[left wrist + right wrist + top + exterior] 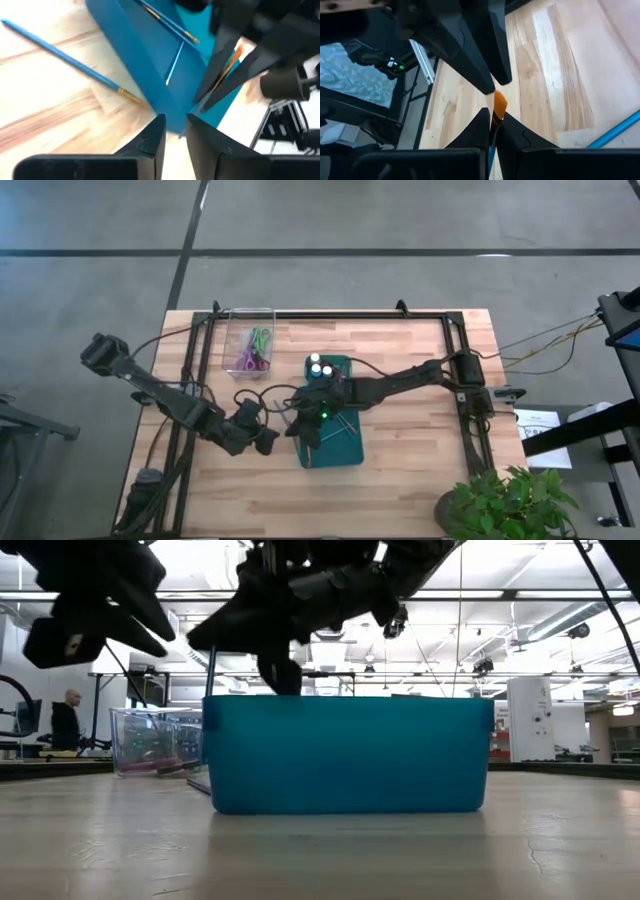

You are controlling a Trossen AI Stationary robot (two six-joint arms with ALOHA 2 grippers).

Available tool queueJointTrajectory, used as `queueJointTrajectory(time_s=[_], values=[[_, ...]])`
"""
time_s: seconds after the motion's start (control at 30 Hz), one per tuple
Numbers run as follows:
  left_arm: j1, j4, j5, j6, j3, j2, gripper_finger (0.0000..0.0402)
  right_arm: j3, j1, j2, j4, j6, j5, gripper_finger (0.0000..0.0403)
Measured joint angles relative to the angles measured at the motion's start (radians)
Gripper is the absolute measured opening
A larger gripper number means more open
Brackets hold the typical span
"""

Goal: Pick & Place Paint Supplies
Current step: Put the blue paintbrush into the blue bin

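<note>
My right gripper (303, 423) is at the left wall of the teal tray (345, 452), shut on a thin brush with an orange end (498, 105). My left gripper (272, 438) is just left of the tray, facing the right gripper. Its fingers (150, 140) stand a narrow gap apart and hold nothing, with their tips close to the orange end. A blue brush (65, 57) lies flat on the table beside the tray. More brushes (345, 426) lie in the tray. White-capped paint bottles (318, 364) stand at the tray's far end. My right gripper pinches the brush between its two fingers, just behind the orange end (496, 119). The brush lies along the fingers and its orange end sticks out past the fingertips toward the left gripper. The fingers hide part of the rest of the brush.
A clear plastic box (250, 348) holding scissors with green and purple handles stands at the far left of the table. In the low view the tray's wall (345, 755) hides what lies in it. A potted plant (505, 500) stands off the near right corner.
</note>
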Motion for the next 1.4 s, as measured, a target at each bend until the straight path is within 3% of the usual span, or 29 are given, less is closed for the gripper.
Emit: queueJointTrajectory(time_s=[0.3, 0.47, 0.6, 0.67, 0.93, 1.1, 1.4], values=[[-0.018, -0.101, 0.069, -0.004, -0.002, -0.043, 0.009, -0.04, 0.0, -0.158, -0.218, -0.006, 0.05, 0.0009], [-0.018, -0.124, 0.068, -0.004, -0.011, -0.042, 0.009, -0.109, -0.006, -0.277, -0.156, 0.049, 0.153, 0.0008], [-0.018, -0.127, 0.068, -0.003, -0.011, -0.042, 0.009, -0.168, -0.034, -0.334, -0.183, 0.122, 0.162, 0.0008], [-0.018, -0.126, 0.068, -0.003, -0.011, -0.042, 0.009, -0.213, -0.042, -0.347, -0.258, 0.131, 0.175, 0.0008], [-0.018, -0.122, 0.066, -0.004, -0.011, -0.042, 0.009, -0.368, -0.039, -0.318, -0.222, 0.144, 0.177, 0.0012], [-0.018, -0.113, 0.064, -0.011, -0.012, -0.042, 0.009, -0.392, -0.038, -0.331, -0.131, 0.181, 0.198, 0.0046], [-0.018, -0.116, 0.064, -0.007, -0.012, -0.042, 0.009, -0.376, -0.035, -0.392, -0.186, 0.159, 0.234, 0.0135]])
